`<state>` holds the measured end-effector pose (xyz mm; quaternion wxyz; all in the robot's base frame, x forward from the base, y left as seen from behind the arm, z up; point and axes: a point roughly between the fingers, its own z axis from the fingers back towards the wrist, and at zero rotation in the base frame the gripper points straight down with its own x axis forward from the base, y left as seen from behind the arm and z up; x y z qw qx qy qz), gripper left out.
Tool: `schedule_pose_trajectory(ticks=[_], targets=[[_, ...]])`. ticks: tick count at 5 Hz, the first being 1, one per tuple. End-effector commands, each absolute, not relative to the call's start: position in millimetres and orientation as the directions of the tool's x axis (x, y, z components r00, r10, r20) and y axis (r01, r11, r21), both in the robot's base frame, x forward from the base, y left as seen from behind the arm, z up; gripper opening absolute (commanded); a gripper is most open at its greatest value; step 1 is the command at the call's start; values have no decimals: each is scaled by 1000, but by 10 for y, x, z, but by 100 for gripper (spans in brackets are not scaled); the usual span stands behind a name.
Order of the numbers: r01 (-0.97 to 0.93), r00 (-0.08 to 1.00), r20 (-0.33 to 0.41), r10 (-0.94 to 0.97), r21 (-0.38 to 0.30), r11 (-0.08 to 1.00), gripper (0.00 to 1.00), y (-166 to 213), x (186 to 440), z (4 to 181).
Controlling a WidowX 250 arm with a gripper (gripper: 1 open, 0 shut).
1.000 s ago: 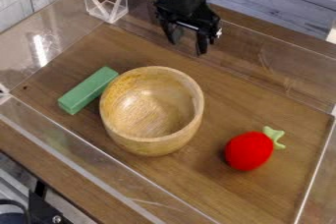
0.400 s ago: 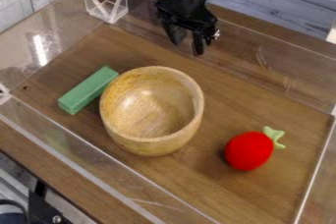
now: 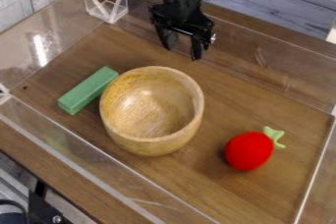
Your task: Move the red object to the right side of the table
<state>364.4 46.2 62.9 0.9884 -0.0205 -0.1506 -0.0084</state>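
Red object (image 3: 250, 150) sat on the table (image 3: 262, 85), right of the wooden bowl (image 3: 152, 109), untouched. My gripper (image 3: 183, 43) hung beyond the bowl, far side, jaws spread and empty, presumably staged for the reach. Green block (image 3: 88, 88) lay left of bowl.

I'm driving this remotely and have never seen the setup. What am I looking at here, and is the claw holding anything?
One camera looks down at the table from a front corner. The black thing at the top is the robot arm's gripper, pointing down with its jaws open and empty. On the wood surface, fenced by low clear walls, lie a wooden bowl in the middle, a green block to its left, and the red object, a toy fruit with a green stem, near the front right. Two of the clear walls meet in a corner, top left.
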Motion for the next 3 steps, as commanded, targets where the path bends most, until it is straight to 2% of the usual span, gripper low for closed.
schedule_pose_trajectory(ticks=[1,3], targets=[[6,919,393,1,-18,1000,100,451,3749,939],[-30,913,407,34,-16,999,100,418,3724,905]])
